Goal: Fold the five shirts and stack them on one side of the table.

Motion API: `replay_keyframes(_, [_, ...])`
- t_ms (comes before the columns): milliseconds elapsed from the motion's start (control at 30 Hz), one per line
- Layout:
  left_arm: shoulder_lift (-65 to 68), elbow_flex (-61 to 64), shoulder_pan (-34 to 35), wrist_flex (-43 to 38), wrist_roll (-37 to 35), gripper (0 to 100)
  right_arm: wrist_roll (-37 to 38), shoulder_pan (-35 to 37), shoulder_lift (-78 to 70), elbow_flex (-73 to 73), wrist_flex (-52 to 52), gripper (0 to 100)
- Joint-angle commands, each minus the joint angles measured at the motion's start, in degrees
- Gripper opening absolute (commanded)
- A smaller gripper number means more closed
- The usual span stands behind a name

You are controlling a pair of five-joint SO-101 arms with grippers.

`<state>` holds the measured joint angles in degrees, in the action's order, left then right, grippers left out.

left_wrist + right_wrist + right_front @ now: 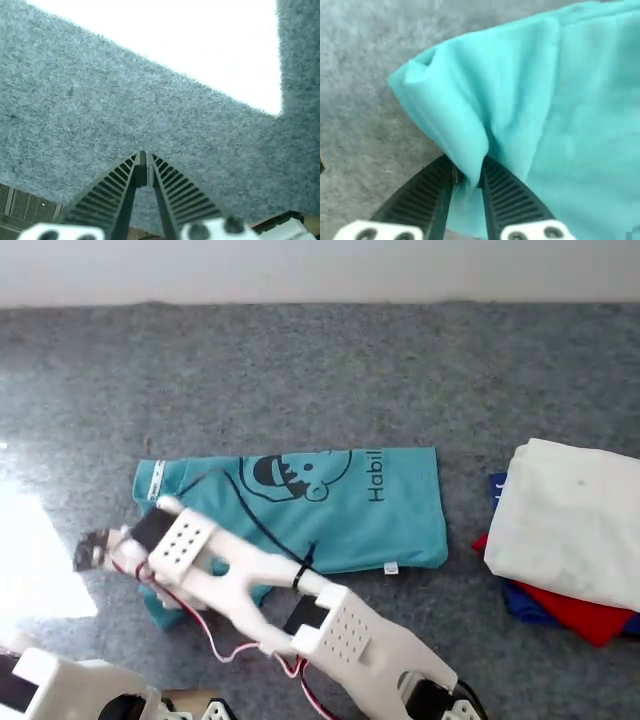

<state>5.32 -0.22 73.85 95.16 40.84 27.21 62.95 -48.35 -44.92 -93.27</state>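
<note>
The teal shirt [330, 510] lies spread near the middle of the grey worktop [300, 370], printed side up and already narrowed into a long band, its collar end toward the left. The right gripper [467, 172] is at that left end, at the shirt's near corner, and its fingers [505, 195] are clamped tight on a pinched ridge of teal cloth, which rises out of them in a soft peak just above the felt. The left gripper [145, 160] is over bare worktop at the near left, well apart from the shirt, its fingers [120, 185] pressed together with nothing between them. At the right edge sits the pile [560, 560]: a white shirt [570, 520] on top, a red shirt [585, 618] under it and a blue shirt [525, 602] peeking out lowest. The step in hand looks like a fold of the teal shirt, with the held corner ready to be carried across. The next move probably calls for lifting that corner just enough to clear the felt and laying it over toward the back, onto the band. Only one corner is held, so the cloth beside it may lag or bunch; the idle left arm could take it. The folded shirt would then go onto the pile.
</note>
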Motion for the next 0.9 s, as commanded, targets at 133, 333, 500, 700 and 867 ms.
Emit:
replay_keyframes(133, [-1.6,-1.7,-2.4,-0.5,-0.2,1,0.1,-7.0,0.7,-9.2,-1.5,1.0])
replay_keyframes(333, [-1.6,-1.7,-4.5,-0.4,-0.2,1,0.1,-10.4,0.6,-9.6,-1.3,6.3])
replay_keyframes(500, [-1.6,-1.6,-4.5,-0.2,-0.2,1,-0.3,-13.5,0.2,-9.5,2.2,25.1])
replay_keyframes(700, [-1.6,-1.6,-4.4,-0.1,-0.2,1,-0.1,-18.0,-1.3,-9.5,7.8,25.2])
replay_keyframes(867, [-1.7,0.1,-4.4,-0.2,-0.2,1,-0.3,-19.5,-0.2,-10.5,6.6,25.2])
